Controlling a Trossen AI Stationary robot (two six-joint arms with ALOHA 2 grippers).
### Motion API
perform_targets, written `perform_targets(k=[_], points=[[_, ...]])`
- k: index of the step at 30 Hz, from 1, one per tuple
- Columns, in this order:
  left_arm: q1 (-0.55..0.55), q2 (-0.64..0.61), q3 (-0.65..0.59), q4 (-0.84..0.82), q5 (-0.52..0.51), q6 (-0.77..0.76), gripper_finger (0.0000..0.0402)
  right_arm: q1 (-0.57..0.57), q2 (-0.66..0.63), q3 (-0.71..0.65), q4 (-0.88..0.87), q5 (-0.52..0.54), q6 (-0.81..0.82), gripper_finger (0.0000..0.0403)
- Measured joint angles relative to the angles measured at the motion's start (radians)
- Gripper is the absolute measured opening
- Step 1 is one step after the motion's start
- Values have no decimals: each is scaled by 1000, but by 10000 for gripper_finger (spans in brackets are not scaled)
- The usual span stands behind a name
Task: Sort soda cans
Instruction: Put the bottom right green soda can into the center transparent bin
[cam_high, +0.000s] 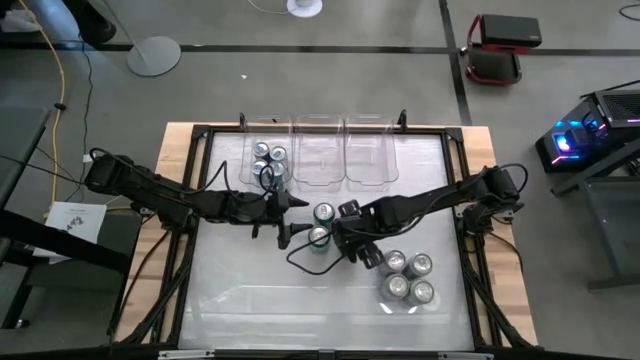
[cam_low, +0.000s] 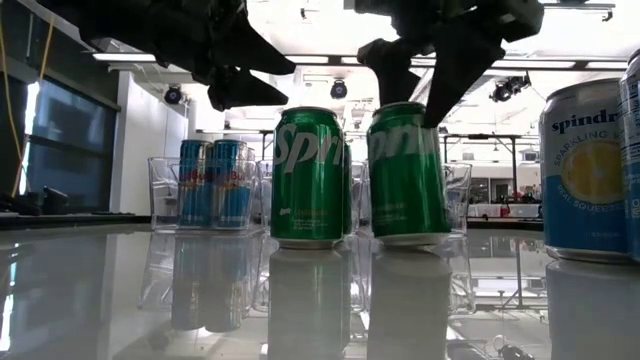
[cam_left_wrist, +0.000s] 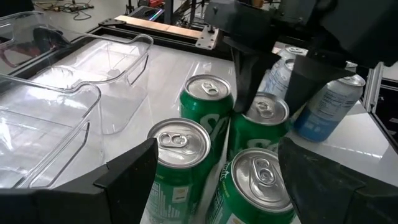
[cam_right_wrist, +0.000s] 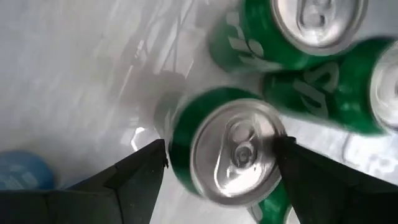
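Note:
Several green soda cans (cam_high: 322, 225) stand close together at the table's middle, also seen in the left wrist view (cam_left_wrist: 180, 155) and the low view (cam_low: 308, 175). My right gripper (cam_high: 342, 238) (cam_right_wrist: 221, 165) reaches in from the right and is shut on one green can (cam_right_wrist: 227, 149). My left gripper (cam_high: 285, 215) (cam_left_wrist: 224, 180) is open and hovers just left of the cluster, above the can tops (cam_low: 240, 70). Blue cans (cam_high: 268, 158) (cam_low: 215, 185) stand in the left clear bin. Pale blue-and-white cans (cam_high: 405, 275) (cam_low: 585, 170) stand on the table's right near part. My right gripper pinches the green can's upper part just below its rim (cam_left_wrist: 267, 109), one finger on each side (cam_low: 445, 90), coming from above and pointing down. The can looks slightly tilted in the low view; whether its base (cam_low: 408, 238) is on the table or just clear, I cannot tell.
Three clear plastic bins (cam_high: 320, 150) sit side by side at the table's far edge; the middle and right ones hold nothing I can see. Open table surface lies toward the near edge (cam_high: 300, 300). Black frame rails (cam_high: 190, 200) run along the table's sides.

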Motion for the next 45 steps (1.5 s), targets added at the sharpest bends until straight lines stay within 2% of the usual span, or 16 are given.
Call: perform_targets(k=[18,24,30,38,45], points=[[0,0,0,1,0,-25,310,12,-29,-1,29,-3,12,291],[0,0,0,2,0,-25,310,7,-13,-1,34,-47,5,291],[0,0,0,2,0,-25,310,7,-13,-2,23,-16,-5,291],[0,0,0,2,0,-25,310,8,-14,-90,95,-12,18,292],[-5,0,0,2,0,-25,310,8,-12,-95,100,-10,51,292]])
